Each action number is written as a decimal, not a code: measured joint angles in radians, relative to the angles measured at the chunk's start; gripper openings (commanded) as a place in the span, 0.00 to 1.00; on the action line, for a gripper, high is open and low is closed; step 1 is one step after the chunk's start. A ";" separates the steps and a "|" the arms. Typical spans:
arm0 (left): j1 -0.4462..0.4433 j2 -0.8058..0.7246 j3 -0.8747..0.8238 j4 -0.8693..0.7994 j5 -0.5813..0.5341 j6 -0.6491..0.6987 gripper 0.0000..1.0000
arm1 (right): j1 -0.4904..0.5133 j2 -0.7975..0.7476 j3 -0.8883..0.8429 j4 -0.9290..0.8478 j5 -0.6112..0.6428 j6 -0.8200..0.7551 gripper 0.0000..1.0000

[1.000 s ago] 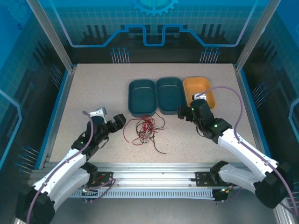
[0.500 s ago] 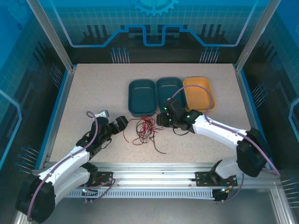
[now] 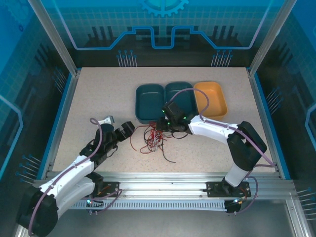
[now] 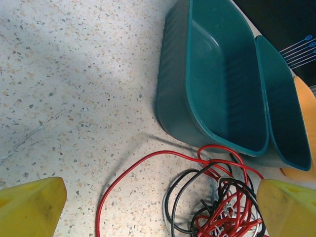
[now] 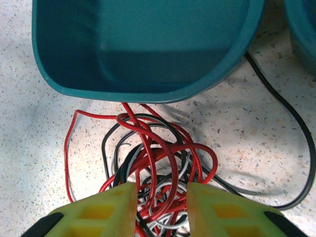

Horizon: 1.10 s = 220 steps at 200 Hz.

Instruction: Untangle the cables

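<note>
The cables (image 3: 153, 139) lie in a red, black and white tangle on the table, just in front of the teal trays. My right gripper (image 3: 161, 129) hangs over the tangle's far side. In the right wrist view its yellow fingers (image 5: 106, 210) stand a narrow gap apart, astride the thick of the cables (image 5: 160, 153), with several red and white strands lying between them. My left gripper (image 3: 129, 129) sits just left of the tangle, wide open. In the left wrist view the cables (image 4: 222, 210) lie ahead between its yellow fingertips (image 4: 32, 205), and one red loop runs out to the left.
Two teal trays (image 3: 149, 104) (image 3: 180, 98) and an orange tray (image 3: 212, 98) stand in a row behind the tangle, and the left teal tray (image 5: 143, 44) is close ahead of the right gripper. A black strand (image 5: 296, 148) trails off to the right. Tall black and blue walls edge the table.
The right arm has swung left from the orange tray to the tangle, and its jaws have narrowed around the strands. The left arm has barely moved.
</note>
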 measured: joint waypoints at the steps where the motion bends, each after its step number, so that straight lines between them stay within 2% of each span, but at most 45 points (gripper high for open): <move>1: 0.000 0.000 0.000 0.000 0.000 0.000 0.99 | 0.000 0.002 0.000 0.000 0.000 0.001 0.32; 40: 0.000 -0.004 0.000 -0.001 0.000 0.000 0.99 | -0.001 0.029 0.010 0.000 0.000 0.009 0.31; 93: 0.000 0.003 0.000 0.000 0.014 0.006 0.99 | -0.003 0.058 0.031 0.000 -0.023 0.006 0.08; 121: 0.000 0.026 0.011 0.000 0.037 0.023 0.99 | -0.002 0.045 0.033 -0.006 -0.035 -0.027 0.01; 152: 0.000 0.063 0.060 0.013 0.083 0.042 0.99 | 0.008 -0.060 0.025 -0.056 -0.040 -0.098 0.00; 187: -0.005 0.126 0.106 0.077 0.187 0.088 0.99 | 0.020 -0.239 0.016 -0.127 -0.001 -0.168 0.00; 220: -0.065 0.205 0.175 0.106 0.257 0.172 0.99 | 0.019 -0.353 -0.014 -0.157 0.047 -0.214 0.00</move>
